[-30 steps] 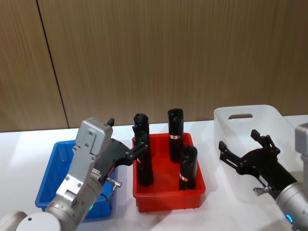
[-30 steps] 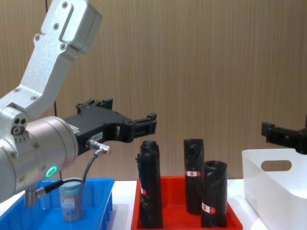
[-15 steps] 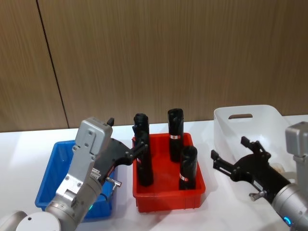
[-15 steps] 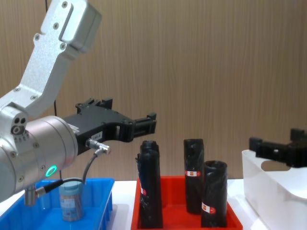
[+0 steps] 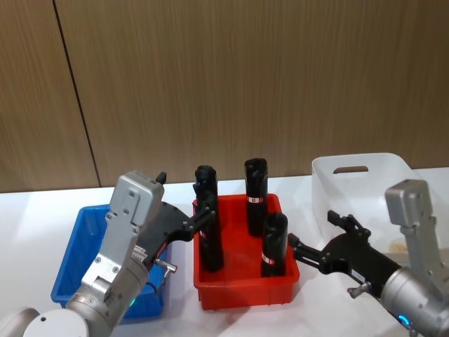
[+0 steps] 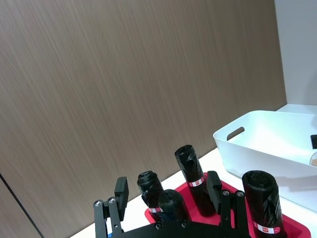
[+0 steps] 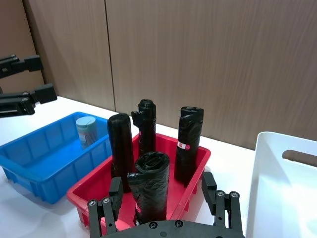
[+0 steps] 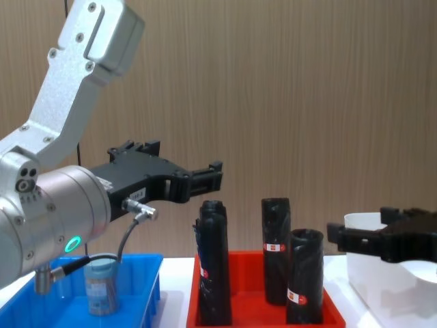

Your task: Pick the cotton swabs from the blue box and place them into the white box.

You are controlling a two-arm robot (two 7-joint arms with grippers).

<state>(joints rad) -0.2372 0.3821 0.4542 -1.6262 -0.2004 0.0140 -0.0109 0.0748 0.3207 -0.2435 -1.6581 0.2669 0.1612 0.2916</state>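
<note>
we see one jar of cotton swabs standing in the blue box, half hidden behind our left arm. left end effector hangs spread above it; right end effector spread, empty, between red tray and white box.

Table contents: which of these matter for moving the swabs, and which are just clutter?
Job items: cotton swab jar standing in the blue box; white box; right gripper, fingers open; left gripper, fingers open.

Clutter: red tray; four upright black rolls.
</note>
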